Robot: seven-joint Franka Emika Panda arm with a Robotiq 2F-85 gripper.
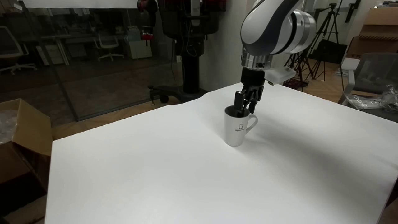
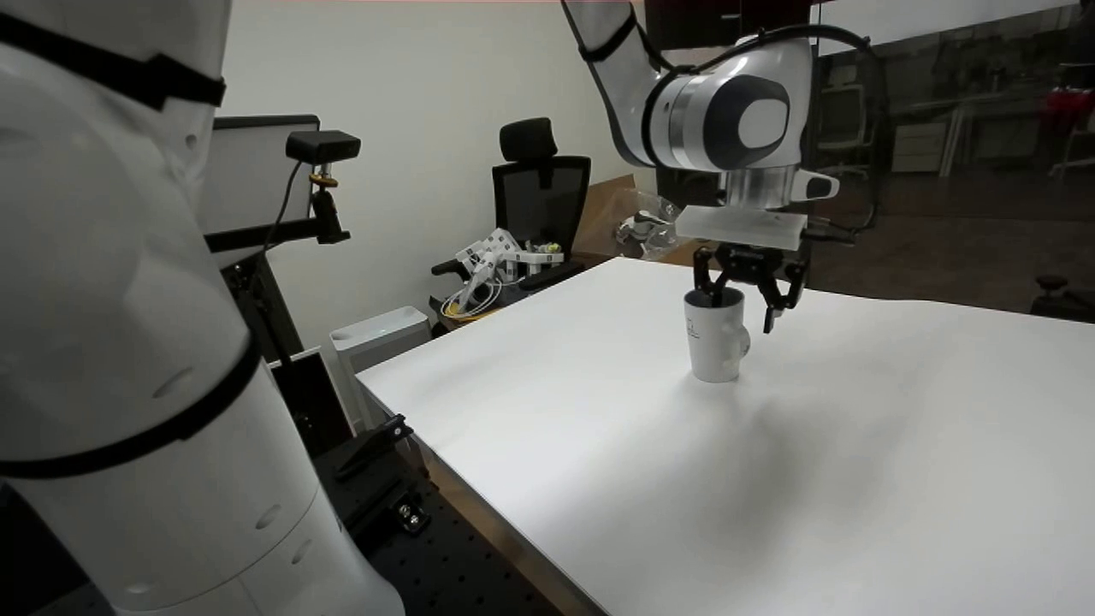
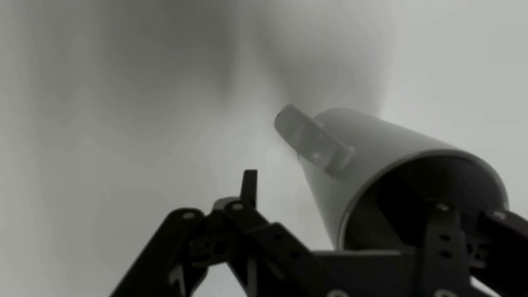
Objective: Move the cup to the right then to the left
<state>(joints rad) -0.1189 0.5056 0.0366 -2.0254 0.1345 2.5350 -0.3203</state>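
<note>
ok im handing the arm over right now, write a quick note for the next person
Gripper: open, one finger inside the cup, the other finger outside on the handle side, apart from it.
Cup: standing upright on the white table, not clamped.
Done: fingers are in place astride the cup; whether it has made either move, these views can't settle.
To do: probably close on it, then whatever remains of right, then left.

White table (image 1: 140, 171), cup (image 1: 233, 130) apparently atop.
</note>
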